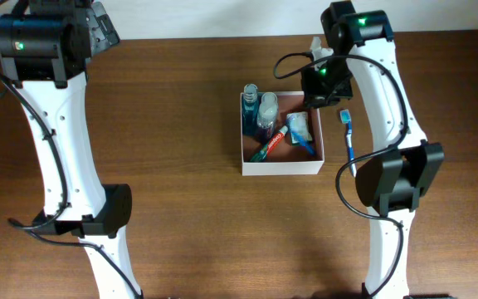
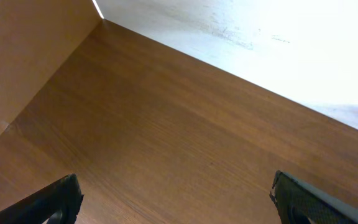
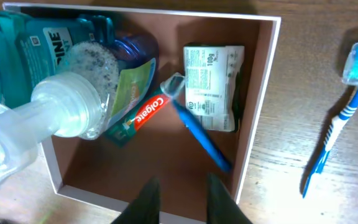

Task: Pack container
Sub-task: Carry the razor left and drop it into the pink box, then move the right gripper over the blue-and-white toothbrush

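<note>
While the right claw (image 3: 182, 202) hovers, the container (image 3: 260, 93) lies directly beneath it.

The left gripper (image 2: 176, 199) shows you only two fingertips (image 2: 55, 202), set wide apart and cut off by the bottom edge of its wrist view. From overhead its fingers cannot be made out.

In the right wrist view, the right gripper (image 3: 182, 199) shows dark, blurred fingers (image 3: 146, 200) with a gap between them, also cut off by the bottom edge. From overhead, its housing hides them and covers the far right corner of the container (image 1: 282, 169).

The clear bottle (image 3: 61, 115) is blurred, runs off the left edge and hides part of the toothpaste tube (image 3: 151, 111). The label on the mouthwash bottle (image 3: 17, 43) is cut to "INE". Most print on the soap packet (image 3: 213, 78) is too small to read.
</note>
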You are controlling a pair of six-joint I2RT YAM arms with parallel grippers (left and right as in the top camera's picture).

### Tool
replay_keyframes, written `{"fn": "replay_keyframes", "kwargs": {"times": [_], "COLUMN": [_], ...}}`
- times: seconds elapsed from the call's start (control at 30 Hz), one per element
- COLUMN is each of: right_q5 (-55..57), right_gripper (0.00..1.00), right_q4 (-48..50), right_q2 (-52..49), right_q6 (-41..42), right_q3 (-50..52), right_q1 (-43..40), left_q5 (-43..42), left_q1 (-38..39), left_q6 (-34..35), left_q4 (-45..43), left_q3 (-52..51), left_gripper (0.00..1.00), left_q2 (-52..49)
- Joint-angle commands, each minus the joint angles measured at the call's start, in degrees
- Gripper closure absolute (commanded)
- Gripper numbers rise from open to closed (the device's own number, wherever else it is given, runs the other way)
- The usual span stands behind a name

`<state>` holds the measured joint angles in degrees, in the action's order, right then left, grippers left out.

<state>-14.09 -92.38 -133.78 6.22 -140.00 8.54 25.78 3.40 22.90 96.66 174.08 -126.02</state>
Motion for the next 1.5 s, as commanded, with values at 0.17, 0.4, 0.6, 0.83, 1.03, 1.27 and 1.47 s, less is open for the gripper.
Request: {"fn": "replay_keyframes", "kwargs": {"times": [0.17, 0.4, 0.6, 0.83, 1.03, 1.27, 1.47], "right_q5": [3.5, 3.5, 12.2, 14.1, 16.3, 16.3, 16.3], "right_gripper": [0.73, 0.69, 0.69, 0.68, 0.68, 0.68, 0.68], "right_q4": [0.0, -1.4, -3.0, -2.5, 2.9, 7.8, 10.2], "right_q2": [1.4, 1.4, 1.2, 1.2, 1.2, 1.2, 1.2], "right_q6": [0.3, 0.5, 0.0, -1.5, -1.5, -1.5, -1.4], "right_q3": [0.5, 0.5, 0.9, 6.4, 16.7, 23.9, 26.9], "right_q1": [-0.8, -6.1, -9.2, -9.3, -9.4, -9.4, -9.4], "left_q5": [0.8, 0.8, 0.8, 0.8, 0.8, 0.8, 0.8], "left_q1": [-0.2, -0.2, -0.2, -0.2, -0.2, -0.2, -0.2], "left_q6": [-0.7, -0.7, -0.7, -0.7, -0.7, -0.7, -0.7], "left_q4": [0.0, 0.0, 0.0, 0.0, 0.0, 0.0, 0.0], "left_q3": [-0.3, -0.3, -0.3, -0.3, -0.3, -0.3, -0.3], "left_gripper": [0.01, 0.01, 0.01, 0.01, 0.01, 0.01, 0.01], "left_q2": [-0.1, -0.1, -0.1, -0.1, -0.1, -0.1, -0.1]}}
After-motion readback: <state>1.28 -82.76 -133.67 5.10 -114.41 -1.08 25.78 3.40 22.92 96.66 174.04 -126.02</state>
